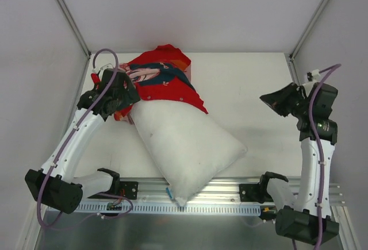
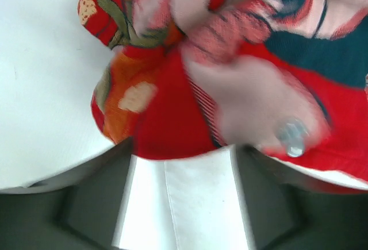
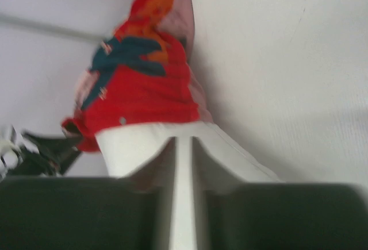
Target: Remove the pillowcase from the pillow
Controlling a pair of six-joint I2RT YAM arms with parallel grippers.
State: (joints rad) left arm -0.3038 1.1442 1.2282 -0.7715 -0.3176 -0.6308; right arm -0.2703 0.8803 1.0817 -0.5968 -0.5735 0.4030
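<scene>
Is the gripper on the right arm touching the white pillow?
Apart. In the top view, a wide stretch of bare table lies between the right gripper and the pillow.

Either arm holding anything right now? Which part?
Nothing held, it seems: left gripper stands open at the bunched red printed fabric pillowcase, fingers not clamping it; right gripper is shut on nothing, clear of the white stuffed pillow.
</scene>
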